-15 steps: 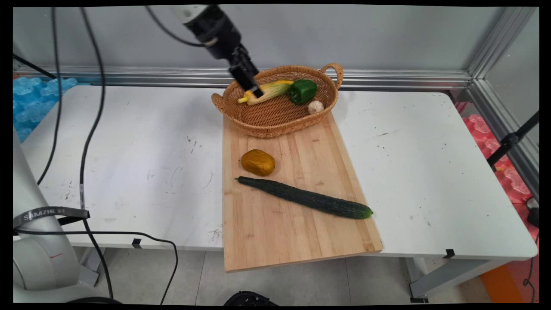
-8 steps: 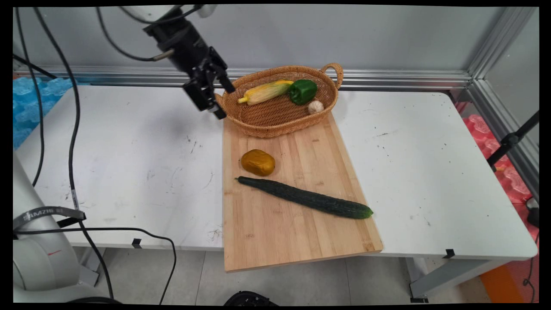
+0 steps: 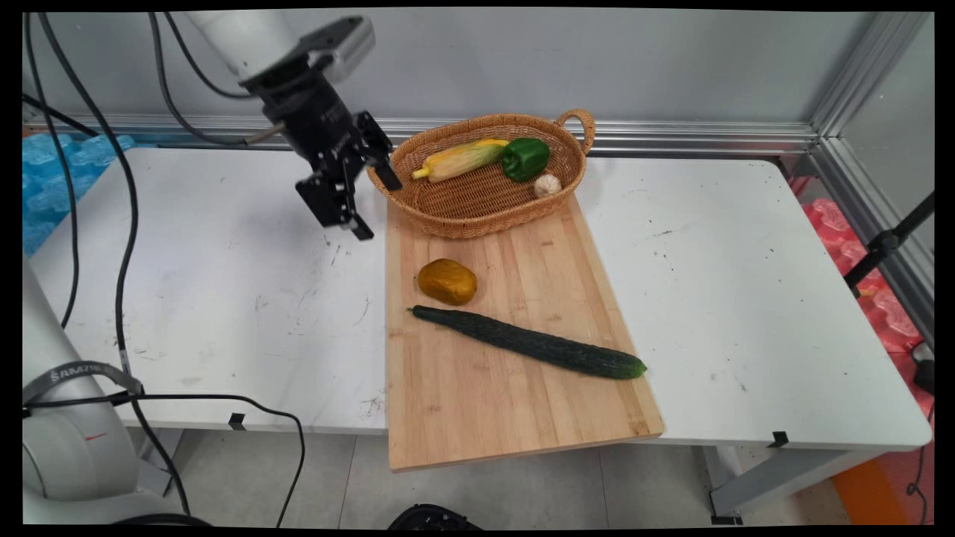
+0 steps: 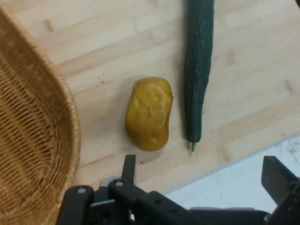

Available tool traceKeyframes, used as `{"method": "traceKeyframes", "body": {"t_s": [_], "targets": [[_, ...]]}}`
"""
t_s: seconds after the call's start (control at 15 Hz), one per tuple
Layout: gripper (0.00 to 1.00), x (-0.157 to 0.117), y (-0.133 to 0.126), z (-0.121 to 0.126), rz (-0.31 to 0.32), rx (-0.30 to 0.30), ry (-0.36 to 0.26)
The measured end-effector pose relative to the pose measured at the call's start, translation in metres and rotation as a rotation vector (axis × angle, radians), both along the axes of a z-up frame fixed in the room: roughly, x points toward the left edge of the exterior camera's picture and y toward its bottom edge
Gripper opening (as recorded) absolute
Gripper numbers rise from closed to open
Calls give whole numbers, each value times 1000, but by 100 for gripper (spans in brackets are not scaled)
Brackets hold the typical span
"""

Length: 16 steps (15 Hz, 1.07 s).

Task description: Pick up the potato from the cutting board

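The white bench [image 3: 224, 298] fills most of the frame, and a long wooden cutting board [image 3: 515, 403] lies down its centre, its near end overhanging the lower edge of the bench. At the board's upper end, in the upper centre of the frame, sits a woven basket [image 3: 477, 212] holding a corn cob [image 3: 462, 159], a green pepper [image 3: 526, 157] and a small garlic bulb [image 3: 547, 185]. A dark green cucumber [image 3: 530, 343] lies slantwise across the middle of the board, and a yellow-brown potato [image 3: 447, 281] rests just above its left end, apart from it. The end effector [image 3: 377, 205] hangs in the upper left, just beside the basket's left rim, above the bench by the board's left edge; its fingers are spread wide apart and hold nothing. In the hand view the potato [image 4: 149, 114] lies nearest it, beside the cucumber's [image 4: 197, 70] tip.
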State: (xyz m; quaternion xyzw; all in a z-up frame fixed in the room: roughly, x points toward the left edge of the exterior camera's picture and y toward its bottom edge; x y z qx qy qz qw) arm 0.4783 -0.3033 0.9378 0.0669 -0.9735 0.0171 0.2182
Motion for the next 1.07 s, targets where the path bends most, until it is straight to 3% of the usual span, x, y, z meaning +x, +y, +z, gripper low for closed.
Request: {"method": "traceKeyframes", "body": {"t_s": [0.47, 1.07], "targets": [[100, -37, -8, -44, -84, -26, -42], [100, -82, -36, -101, -110, -37, -84]]}}
